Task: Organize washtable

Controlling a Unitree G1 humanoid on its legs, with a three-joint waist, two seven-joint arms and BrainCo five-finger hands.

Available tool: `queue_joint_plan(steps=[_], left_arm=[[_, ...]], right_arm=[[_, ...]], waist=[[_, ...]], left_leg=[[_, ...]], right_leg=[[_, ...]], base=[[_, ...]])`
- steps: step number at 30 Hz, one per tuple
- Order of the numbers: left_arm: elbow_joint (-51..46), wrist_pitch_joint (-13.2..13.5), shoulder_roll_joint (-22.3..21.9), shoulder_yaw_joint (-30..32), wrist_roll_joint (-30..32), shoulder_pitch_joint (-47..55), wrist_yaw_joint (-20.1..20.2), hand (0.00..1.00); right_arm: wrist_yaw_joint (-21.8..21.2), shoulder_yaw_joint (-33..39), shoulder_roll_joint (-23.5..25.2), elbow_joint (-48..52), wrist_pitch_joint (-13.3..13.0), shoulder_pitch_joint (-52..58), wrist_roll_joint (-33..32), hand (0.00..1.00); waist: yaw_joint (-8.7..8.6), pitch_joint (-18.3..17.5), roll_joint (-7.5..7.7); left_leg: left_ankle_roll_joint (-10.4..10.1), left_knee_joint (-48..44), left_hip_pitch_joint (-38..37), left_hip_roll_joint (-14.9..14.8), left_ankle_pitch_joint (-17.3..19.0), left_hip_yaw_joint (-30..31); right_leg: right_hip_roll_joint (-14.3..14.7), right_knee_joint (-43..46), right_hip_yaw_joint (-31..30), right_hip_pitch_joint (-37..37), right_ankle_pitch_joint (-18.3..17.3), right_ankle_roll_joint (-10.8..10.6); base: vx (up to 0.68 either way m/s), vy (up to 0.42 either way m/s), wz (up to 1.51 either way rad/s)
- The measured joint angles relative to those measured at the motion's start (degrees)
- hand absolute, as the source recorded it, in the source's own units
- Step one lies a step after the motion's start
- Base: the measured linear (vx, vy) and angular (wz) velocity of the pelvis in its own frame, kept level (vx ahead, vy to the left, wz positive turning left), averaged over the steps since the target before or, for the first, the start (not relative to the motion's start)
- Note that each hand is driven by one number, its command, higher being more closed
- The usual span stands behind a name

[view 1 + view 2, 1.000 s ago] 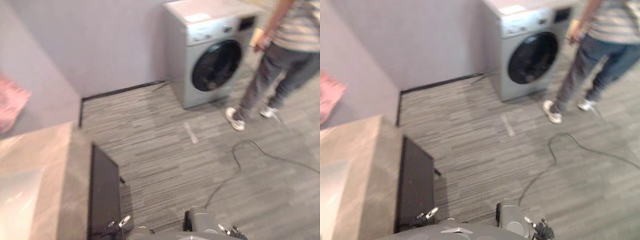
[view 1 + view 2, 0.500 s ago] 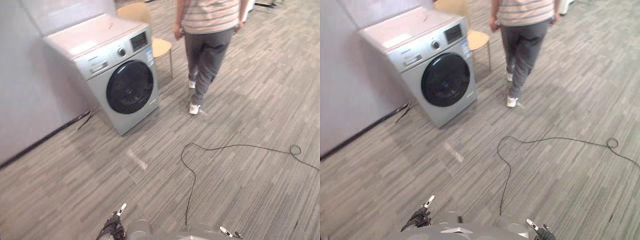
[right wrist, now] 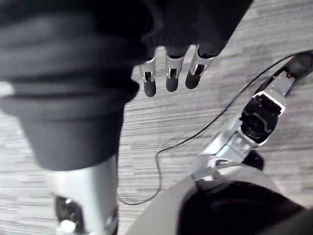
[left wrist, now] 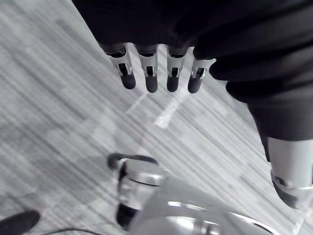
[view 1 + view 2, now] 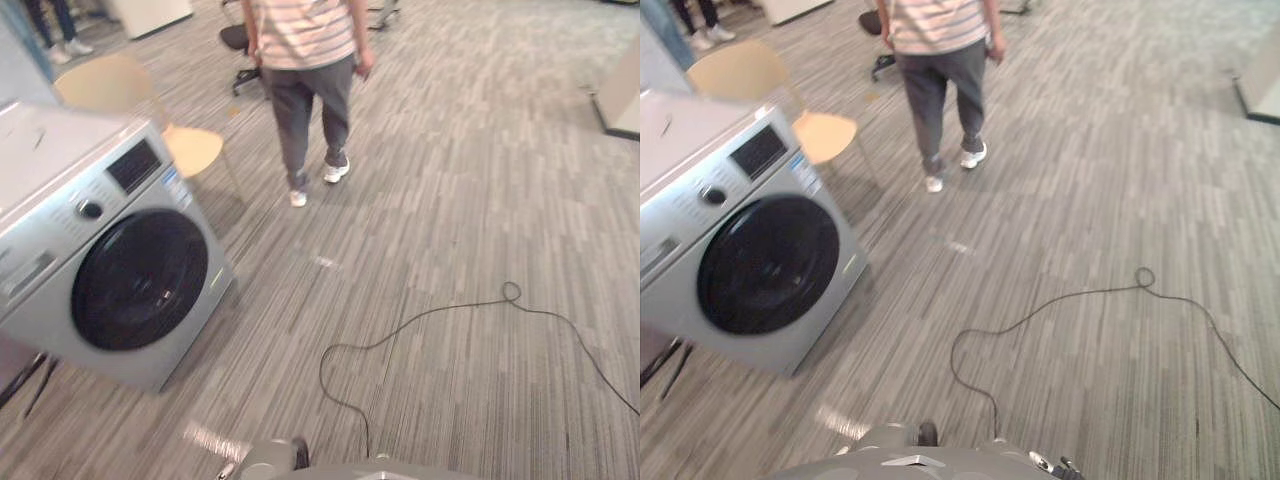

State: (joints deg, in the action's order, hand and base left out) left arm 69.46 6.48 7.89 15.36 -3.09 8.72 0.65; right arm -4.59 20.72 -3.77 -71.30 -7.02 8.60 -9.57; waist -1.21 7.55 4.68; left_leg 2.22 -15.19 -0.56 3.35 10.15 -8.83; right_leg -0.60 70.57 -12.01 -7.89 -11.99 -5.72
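My left hand (image 4: 147, 74) hangs over the grey striped floor, fingers straight and thumb apart, holding nothing. Likewise my right hand (image 3: 170, 74) hangs over the floor with its fingers straight and nothing in it. A silver front-loading washing machine (image 5: 110, 270) with a dark round door stands at the left in the eye views.
A person (image 5: 305, 90) in a striped top and dark trousers walks away at the top middle. Behind the machine stands a tan chair (image 5: 150, 110), with a dark office chair (image 5: 238, 40) farther back. A pale cabinet corner (image 5: 622, 95) shows at the right edge.
The camera has swung to the right: the table and wall have left the view, and the washing machine now sits at the left. The person has walked farther away.
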Motion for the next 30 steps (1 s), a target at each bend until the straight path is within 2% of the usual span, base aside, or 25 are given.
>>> queue_joint_plan(steps=[1, 2, 4, 5, 6, 7, 8, 9, 11, 12, 13, 14, 16, 18, 20, 21, 22, 23, 24, 25, 26, 27, 28, 29, 30], left_arm=[[-0.42, 0.16, -0.47, -2.58, -0.33, -1.70, -0.06, 0.00], [-0.50, 0.19, -0.48, -3.09, -0.37, -2.14, -0.06, 0.00], [-2.75, 0.88, -0.76, -3.91, -0.94, -5.72, -1.01, 0.00], [-2.82, 1.03, -1.10, -3.94, -0.97, -6.57, -1.26, 0.00], [-3.06, 1.19, -1.84, -4.90, -1.05, -8.03, -1.39, 0.00], [-2.95, 1.17, -2.58, -5.42, -1.05, -8.59, -1.39, 0.00], [-2.76, 1.24, -3.88, -6.03, -0.99, -8.71, -1.15, 0.00], [-2.34, 1.25, -5.23, -5.64, -0.95, -9.41, -0.99, 0.00], [-2.32, 0.96, -7.11, -3.80, -0.76, -8.78, -0.53, 0.00], [-2.65, 1.05, -7.58, -2.13, -0.85, -8.83, -0.33, 0.00], [-3.40, 1.14, -8.36, 0.24, -1.35, -8.29, -0.11, 0.00], [-4.44, 1.25, -7.84, 0.11, -2.91, -8.16, 0.00, 0.00], [-4.48, 1.28, -6.09, -1.61, -3.60, -6.65, 0.06, 0.00], [-5.55, 2.64, -4.24, -1.91, -4.57, -6.32, 0.02, 0.00], [-5.77, 2.74, -2.64, -2.47, -4.84, -5.50, -0.01, 0.00], [-5.04, 2.65, -2.33, -2.72, -5.04, -4.54, -0.09, 0.00], [-4.24, 2.56, -2.94, -3.58, -5.00, -2.68, -0.15, 0.00], [-3.34, 1.98, -3.27, -3.37, -4.84, -0.29, -0.30, 0.00], [-2.28, 1.79, -3.43, -3.44, -4.60, 0.86, -0.34, 0.00], [-0.97, 1.31, -3.47, -3.15, -4.34, 1.91, -0.37, 0.00], [0.22, 0.92, -3.09, -1.60, -4.57, 3.49, -0.29, 0.00], [0.44, 0.47, -1.34, -1.25, -4.20, 4.57, -0.30, 0.00], [0.40, 0.20, 0.61, -1.87, -4.21, 4.34, -0.17, 0.00], [0.40, 0.17, 1.08, -2.52, -4.15, 3.69, -0.19, 0.00], [0.32, -0.02, 1.71, -4.18, -3.30, 1.97, -0.13, 0.00]], right_arm=[[0.28, 0.08, -0.82, 0.20, -0.05, 0.09, -0.05, 0.00], [0.29, 0.03, -0.97, 0.21, -0.05, 0.17, -0.04, 0.00], [0.34, 0.53, -0.78, 0.16, 0.17, 0.60, -0.07, 0.00], [0.38, 1.05, -0.61, -0.36, 0.19, 0.82, -0.09, 0.00], [0.88, 1.47, -0.61, -1.24, 1.02, 1.18, -0.47, 0.00], [0.98, 1.77, -0.76, -1.21, 1.16, 1.48, -0.47, 0.00], [1.27, 2.15, -0.99, -1.15, 1.19, 1.85, -0.52, 0.00], [1.70, 3.28, -0.95, -1.38, 1.28, 2.16, -0.51, 0.00], [2.08, 7.44, -0.79, -0.46, 1.27, 1.54, -0.52, 0.00], [2.11, 8.42, -0.77, -0.06, 1.28, 1.56, -0.51, 0.00], [2.22, 8.04, -0.76, 1.54, 1.23, 1.48, -0.51, 0.00], [2.17, 7.43, -1.94, 1.35, 1.11, 0.28, -0.45, 0.00], [2.20, 5.32, -2.82, 1.57, 1.16, -0.85, -0.35, 0.00], [2.18, 3.49, -2.80, 1.66, 0.99, -2.51, 0.03, 0.00], [2.17, 2.08, -3.03, 1.65, 0.90, -4.40, 0.01, 0.00], [2.17, 1.15, -3.04, 1.69, 0.84, -4.44, 0.02, 0.00], [2.17, 0.86, -3.17, 1.82, 0.90, -4.14, 0.05, 0.00], [2.09, 0.26, -4.05, 1.71, 0.95, -2.64, 0.18, 0.00], [1.98, 0.12, -4.12, 1.73, 0.96, -1.66, 0.48, 0.00], [1.98, 0.19, -3.92, 1.81, 0.95, -0.64, 0.99, 0.00], [1.93, 0.48, -3.41, 1.67, 1.03, 0.74, 1.98, 0.00], [2.01, 1.44, -2.51, 0.85, 1.31, 3.32, 2.27, 0.00], [2.01, 2.12, -1.58, -0.58, 1.40, 4.73, 2.28, 0.00], [1.87, 2.04, -1.57, -1.51, 1.44, 5.08, 2.27, 0.00], [1.47, 2.01, -1.51, -1.23, 1.38, 4.30, 2.27, 0.00]], waist=[[-0.06, 0.60, -2.04], [-0.16, 0.53, -2.46], [-1.90, 0.92, -2.42], [-1.95, 0.84, -2.72], [-3.17, 0.71, -3.31], [-3.84, 0.45, -3.93], [-4.70, -0.39, -5.39], [-4.62, -0.10, -5.59], [-5.09, 0.31, -6.50], [-5.08, 0.35, -7.09], [-4.03, 0.97, -7.78], [-2.64, 2.27, -8.34], [-1.27, 2.71, -7.42], [0.12, 2.73, -6.34], [1.32, 2.73, -5.74], [1.34, 2.55, -5.36], [1.83, 2.01, -6.38], [2.06, 1.38, -7.32], [2.41, 0.78, -7.33], [2.95, 0.22, -6.56], [3.47, -1.45, -4.53], [3.12, -3.38, -0.59], [2.10, -4.38, 1.88], [1.29, -4.41, 2.53], [0.58, -3.33, 2.15]], left_leg=[[0.01, 4.30, -5.32, -2.15, 1.83, -1.47], [-0.23, 5.01, -6.24, -2.50, 2.01, -1.71], [-1.44, 8.50, -11.17, -2.96, 5.01, -1.99], [-1.72, 9.22, -12.22, -3.10, 5.80, -2.17], [-2.10, 11.03, -14.52, -3.40, 7.71, -1.71], [-1.04, 11.60, -14.96, -3.76, 8.60, -0.90], [-0.44, 11.58, -15.26, -4.69, 9.46, 0.10], [-3.39, 7.62, -15.93, -5.48, 7.76, 0.64], [-5.85, -10.23, -10.45, -7.41, 5.09, 3.43], [-7.08, -21.79, -6.28, -8.00, 0.36, 5.74], [-9.36, -38.53, 0.23, -8.96, -7.46, 8.32], [-8.60, -50.76, 4.60, -8.55, -7.13, 9.25], [-6.63, -56.44, 10.52, -7.50, -5.08, 7.77], [-4.50, -50.55, 17.29, -7.58, -1.62, 4.42], [-4.47, -30.53, 22.80, -7.26, -0.01, 1.09], [-5.84, -16.11, 22.53, -6.23, -1.27, 0.40], [-7.17, 0.24, 21.86, -5.88, -4.53, 0.75], [-6.73, 4.76, 22.79, -5.87, -6.31, 1.76], [-5.34, 3.04, 22.75, -5.84, -6.96, 1.16], [-2.68, -0.19, 22.94, -5.44, -10.28, 1.41], [-1.49, -5.20, 23.52, -3.94, -10.51, 0.74], [-0.75, -8.58, 22.13, -0.80, -9.77, 0.15], [0.55, -7.88, 18.53, 3.14, -6.54, 0.26], [1.37, -6.77, 16.51, 4.19, -5.64, 0.93], [1.67, -4.69, 11.80, 4.75, -3.70, 2.13]], right_leg=[[-0.33, -3.18, 4.04, -6.71, -2.65, 3.12], [-0.42, -4.68, 4.90, -8.02, -2.96, 3.42], [-1.79, -21.17, 9.30, -15.59, -3.14, 2.98], [-1.72, -28.13, 9.90, -16.20, -1.93, 2.42], [-1.94, -43.88, 12.15, -16.19, 7.83, 4.51], [-1.87, -44.00, 14.26, -16.49, 10.42, 5.33], [-1.17, -40.31, 15.15, -18.04, 9.29, 7.19], [-0.59, -36.81, 14.87, -17.62, 5.64, 10.95], [-0.17, -35.28, 15.92, -13.72, 1.85, 11.03], [0.55, -36.75, 16.22, -10.51, -0.05, 11.66], [2.56, -39.00, 15.85, -5.87, -2.41, 13.44], [4.27, -40.92, 14.34, -0.52, -3.91, 14.68], [4.76, -45.84, 11.75, 7.83, -4.88, 15.25], [4.15, -51.04, 9.28, 14.47, -5.19, 15.36], [2.63, -55.52, 7.05, 19.69, -6.62, 13.54], [1.56, -57.15, 6.29, 22.26, -7.53, 12.40], [1.38, -58.24, 4.66, 24.76, -8.38, 10.83], [1.75, -55.17, 2.85, 26.70, -10.03, 8.67], [1.77, -51.71, 2.36, 26.66, -10.81, 8.15], [1.41, -46.36, 1.65, 25.78, -11.16, 8.23], [0.16, -36.51, 1.79, 22.67, -10.34, 6.90], [-2.50, -24.16, 2.23, 19.16, -4.01, 3.08], [-4.72, -14.51, 2.90, 15.05, 11.32, 1.63], [-5.27, -9.67, 3.84, 12.54, 13.34, 1.79], [-5.38, -1.87, 5.71, 6.36, 7.79, 5.04]], base=[[-0.06, -0.005, -0.79], [0.12, -0.018, -0.61], [0.41, -0.124, -0.23], [0.57, -0.228, -0.16], [0.52, -0.214, -0.01], [0.65, -0.251, 0.14], [0.69, -0.251, 0.20], [0.68, -0.387, -0.05], [0.41, -0.402, -0.07], [0.22, -0.312, -0.02], [0.40, -0.315, -0.37], [0.44, -0.254, -0.59], [0.26, -0.115, -0.65], [-0.12, 0.009, -0.66], [-0.28, 0.062, -0.66], [-0.22, 0.084, -0.53], [0.16, 0.110, -0.78], [0.36, 0.164, -0.83], [0.55, 0.182, -0.80], [0.43, 0.198, -0.66], [0.57, 0.186, -0.44], [0.62, 0.091, 0.01], [0.66, -0.011, 0.37], [0.78, -0.121, 0.41], [0.90, -0.097, 0.16]])
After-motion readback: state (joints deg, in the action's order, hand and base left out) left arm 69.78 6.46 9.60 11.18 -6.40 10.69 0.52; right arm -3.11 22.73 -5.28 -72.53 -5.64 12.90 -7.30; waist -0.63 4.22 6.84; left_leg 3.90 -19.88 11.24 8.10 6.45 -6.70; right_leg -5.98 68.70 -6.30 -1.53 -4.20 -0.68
